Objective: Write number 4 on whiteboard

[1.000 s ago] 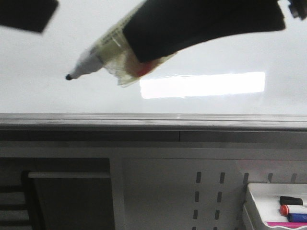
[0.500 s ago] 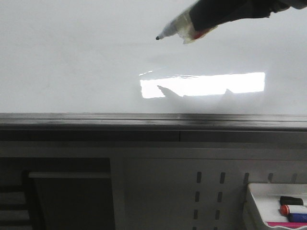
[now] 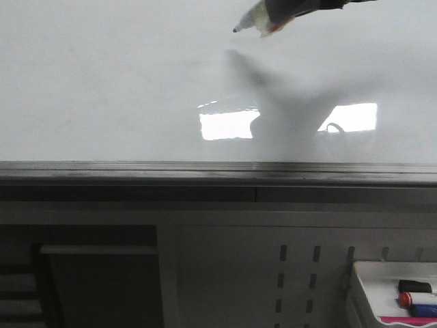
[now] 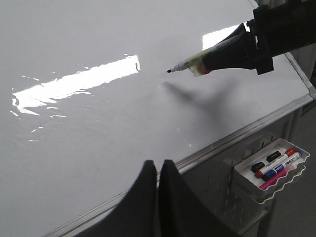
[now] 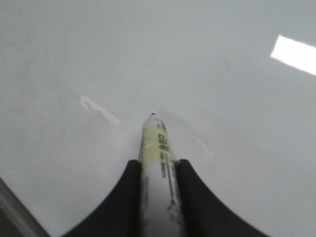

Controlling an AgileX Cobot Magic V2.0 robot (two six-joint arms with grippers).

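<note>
front view: right gripper (image 3: 290, 8) clamps a marker (image 3: 256, 20) over the whiteboard (image 3: 102, 82), away from the near grey rail (image 3: 205, 171); tip not visibly touching. no stroke of the number 4 visible. marker tray (image 3: 362, 273) below the rail, right end.

left wrist view: left gripper (image 4: 158, 170) pressed closed, holding nothing, above the near edge.

right wrist view: fingers (image 5: 195, 197) flank the marker barrel.

glossy whiteboard (image 3: 102, 82) (mirror-smooth), grey metal edge rail (image 3: 136, 171)
</note>
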